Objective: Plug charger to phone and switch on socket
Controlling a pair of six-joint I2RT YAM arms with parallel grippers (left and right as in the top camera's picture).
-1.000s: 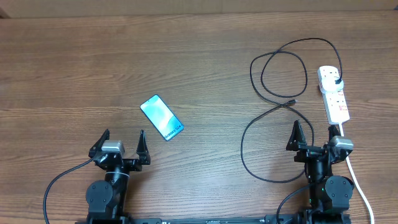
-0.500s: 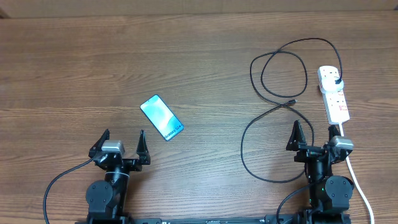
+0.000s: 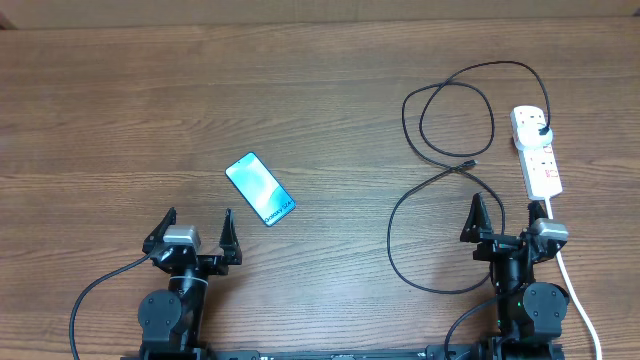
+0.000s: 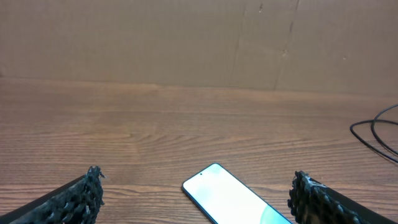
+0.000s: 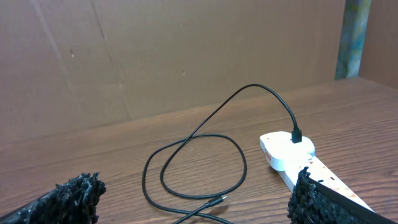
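The phone [image 3: 260,189] lies flat on the wooden table left of centre, its blue-cyan screen up; it also shows in the left wrist view [image 4: 233,200]. The black charger cable [image 3: 448,130] lies in loops at the right, its connector tip [image 3: 470,162] free on the table and its black plug [image 3: 541,130] seated in the white socket strip [image 3: 537,152]. The tip [image 5: 216,201] and plug [image 5: 296,134] show in the right wrist view. My left gripper [image 3: 195,232] is open and empty, just in front of the phone. My right gripper [image 3: 503,214] is open and empty, in front of the cable loops.
The strip's thick white cord [image 3: 578,300] runs down the right side past my right arm. A brown cardboard wall [image 4: 199,43] stands behind the table's far edge.
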